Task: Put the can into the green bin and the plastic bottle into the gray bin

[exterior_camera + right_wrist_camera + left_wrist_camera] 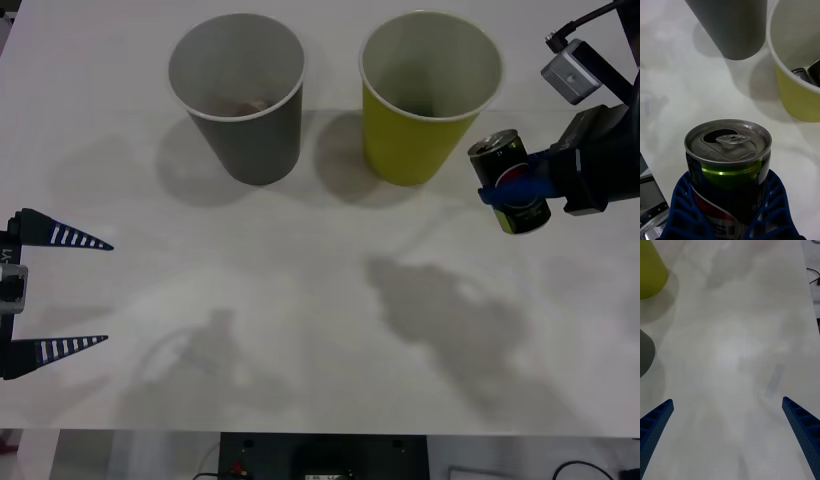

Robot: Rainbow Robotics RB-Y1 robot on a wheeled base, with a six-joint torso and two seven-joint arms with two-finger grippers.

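Right hand clamped around can, beside green bin

The white table is carrying two cups standing upright side by side toward its far edge: the gray bin on the left, the green bin just beside it on the right

Two cups, one held can, two claws at one tabletop.
On the tabletop there are two large paper cups: one gray bin and one green bin. There is one held can, with one pull tab on its top. There are two claws, one left claw and one right claw, and each claw has two blue fingers.
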